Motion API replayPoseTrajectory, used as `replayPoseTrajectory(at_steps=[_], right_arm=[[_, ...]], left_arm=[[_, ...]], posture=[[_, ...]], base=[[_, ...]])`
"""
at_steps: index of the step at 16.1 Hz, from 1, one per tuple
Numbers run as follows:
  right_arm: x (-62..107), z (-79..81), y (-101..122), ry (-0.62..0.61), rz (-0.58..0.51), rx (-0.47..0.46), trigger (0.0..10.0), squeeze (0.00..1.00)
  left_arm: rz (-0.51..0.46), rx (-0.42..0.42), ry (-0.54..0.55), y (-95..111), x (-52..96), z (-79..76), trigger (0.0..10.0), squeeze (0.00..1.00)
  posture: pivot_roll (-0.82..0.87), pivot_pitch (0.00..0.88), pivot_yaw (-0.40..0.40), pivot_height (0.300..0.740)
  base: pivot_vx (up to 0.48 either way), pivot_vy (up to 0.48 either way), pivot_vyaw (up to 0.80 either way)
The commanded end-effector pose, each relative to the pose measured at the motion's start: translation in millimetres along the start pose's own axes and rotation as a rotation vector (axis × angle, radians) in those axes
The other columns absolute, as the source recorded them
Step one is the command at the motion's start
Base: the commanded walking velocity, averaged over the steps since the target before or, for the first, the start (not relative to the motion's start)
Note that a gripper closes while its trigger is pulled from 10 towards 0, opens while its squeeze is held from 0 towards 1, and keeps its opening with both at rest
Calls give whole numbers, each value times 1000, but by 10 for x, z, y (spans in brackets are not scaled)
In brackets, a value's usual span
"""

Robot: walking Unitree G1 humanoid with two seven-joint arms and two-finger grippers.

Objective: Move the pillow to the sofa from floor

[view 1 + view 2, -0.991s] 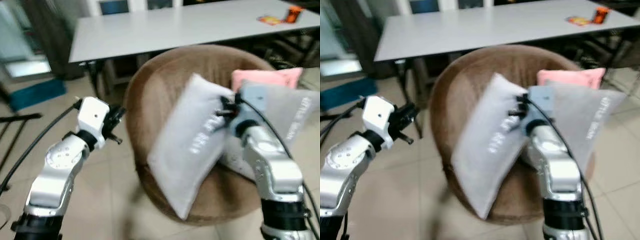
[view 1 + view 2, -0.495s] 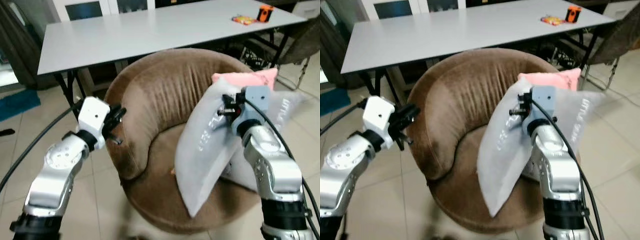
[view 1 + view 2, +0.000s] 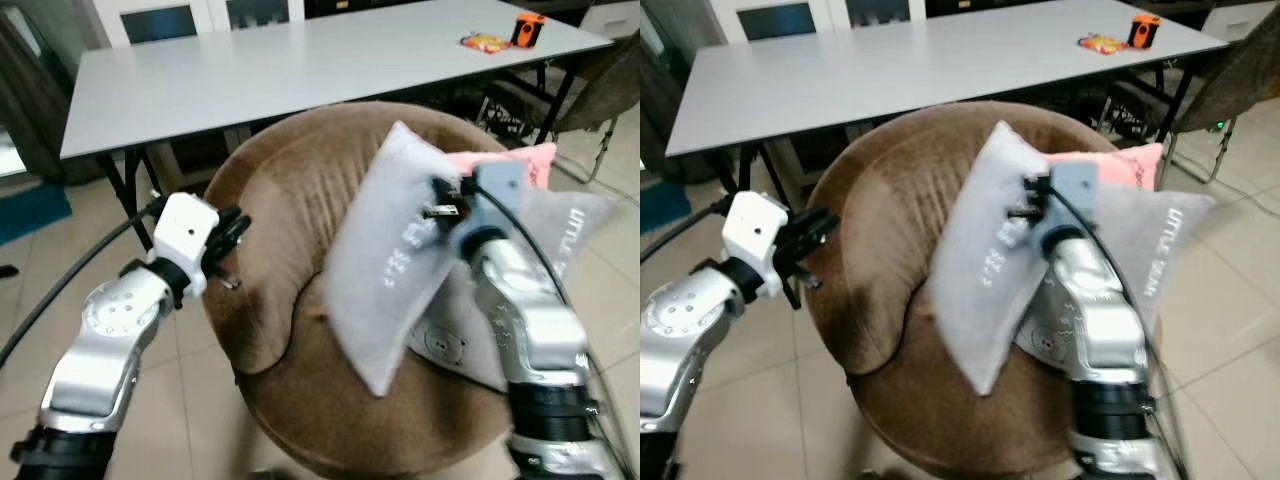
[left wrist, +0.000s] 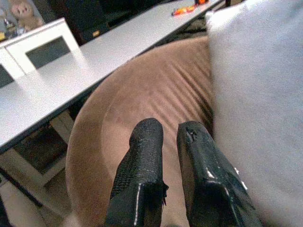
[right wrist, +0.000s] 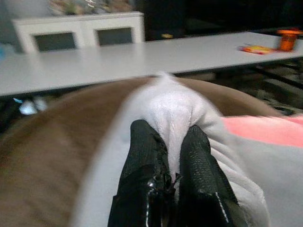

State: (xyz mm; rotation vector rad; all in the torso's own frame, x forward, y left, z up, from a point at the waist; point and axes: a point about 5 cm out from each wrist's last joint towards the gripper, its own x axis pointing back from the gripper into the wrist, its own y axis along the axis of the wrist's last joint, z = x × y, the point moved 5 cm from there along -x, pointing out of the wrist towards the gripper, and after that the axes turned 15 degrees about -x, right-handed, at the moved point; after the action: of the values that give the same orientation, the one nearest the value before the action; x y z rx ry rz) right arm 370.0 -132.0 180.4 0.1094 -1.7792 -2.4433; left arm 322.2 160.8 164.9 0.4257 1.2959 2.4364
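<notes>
Our right gripper (image 5: 166, 142) is clamped on the top edge of the grey pillow (image 3: 385, 270), which hangs tilted over the seat of the brown sofa (image 3: 290, 200). Our left gripper (image 4: 170, 137), fingers slightly apart and holding nothing, hovers beside the sofa's outer rim. Just behind the held pillow lean a grey cushion (image 3: 565, 235) with white lettering and a pink cushion (image 3: 510, 165). Beyond stands a grey table (image 3: 300, 65).

My 2 black fingers (image 5: 163, 189) pinch a pale grey pillow (image 3: 390, 265) with white lettering. Brown ribbed armchair (image 3: 285, 210) at centre, pink cushion (image 3: 505, 165) right, grey table (image 3: 290, 65) along the top.
</notes>
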Motion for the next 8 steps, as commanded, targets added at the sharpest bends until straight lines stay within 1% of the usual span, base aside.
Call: replayPoseTrajectory(at_steps=[1, 3, 4, 5, 6, 8], right_arm=[[-66, 105, 138, 53, -64, -17, 10000, 0], [-214, 167, 136, 110, -66, -76, 10000, 0], [-301, 174, 102, 129, -44, -88, 10000, 0], [-394, 166, 67, 142, -20, -94, 10000, 0], [-436, 154, 60, 142, -14, -85, 10000, 0], [-579, 85, 45, 140, 8, -73, 10000, 0]], left_arm=[[-4, -15, -36, 19, -12, -9, 10000, 0], [-28, 1, -109, 55, -34, -55, 10000, 0], [-42, 26, -152, 78, -43, -75, 10000, 0], [-54, 23, -221, 95, -38, -125, 10000, 0], [-57, 18, -251, 96, -31, -147, 10000, 0], [-58, 13, -330, 79, -13, -190, 10000, 0]], posture=[[-97, 0, 38, 740], [-91, 0, 38, 740], [-87, 0, 34, 740], [-79, 0, 30, 740], [-72, 0, 27, 740], [-68, 0, 28, 740]], base=[[0, 0, 0], [0, 0, 0], [0, 0, 0], [0, 0, 0], [0, 0, 0], [0, 0, 0]])
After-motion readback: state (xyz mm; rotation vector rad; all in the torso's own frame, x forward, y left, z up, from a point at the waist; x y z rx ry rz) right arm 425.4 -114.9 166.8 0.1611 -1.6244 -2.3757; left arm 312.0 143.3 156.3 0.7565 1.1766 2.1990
